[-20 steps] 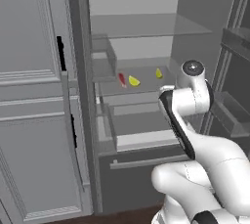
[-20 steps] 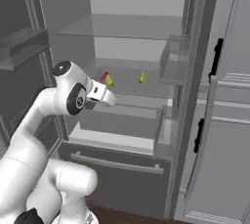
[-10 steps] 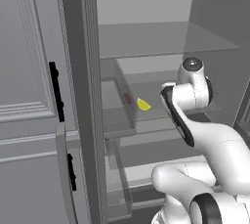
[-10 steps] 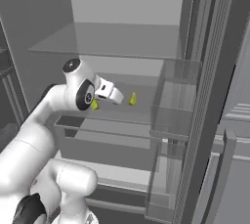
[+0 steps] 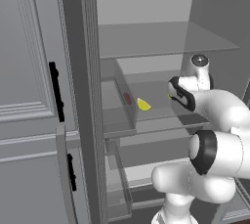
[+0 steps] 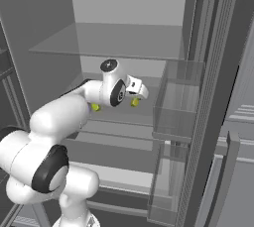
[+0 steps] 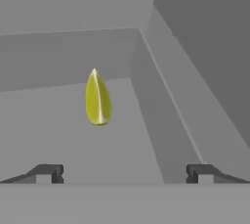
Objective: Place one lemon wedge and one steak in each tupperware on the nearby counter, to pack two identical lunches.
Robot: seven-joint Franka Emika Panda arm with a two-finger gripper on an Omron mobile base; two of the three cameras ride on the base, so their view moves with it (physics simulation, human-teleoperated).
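Observation:
I am reaching into an open fridge. On its middle shelf (image 6: 119, 117) lie two lemon wedges: one (image 5: 143, 104) (image 6: 95, 107) toward the left, the other (image 6: 134, 102) just below my hand. In the hand view that nearer lemon wedge (image 7: 97, 98) lies a little ahead and left of centre. My gripper (image 7: 124, 174) (image 6: 141, 92) is open with nothing between its fingers. The steak (image 5: 127, 98) shows as a red-pink patch through the clear door bin, left of the first wedge. The tupperware and the counter are out of view.
A glass shelf (image 5: 161, 39) hangs close above my hand. Clear door bins (image 6: 173, 104) (image 5: 117, 115) flank the opening on both sides. Drawers (image 6: 114, 144) sit below the shelf. A grey cabinet door with black handles (image 5: 56, 91) stands on the left.
Both base views have shifted and closed in on the fridge, so the base has moved. The arm has stretched forward over the middle shelf, bringing the hand near the right-hand lemon wedge.

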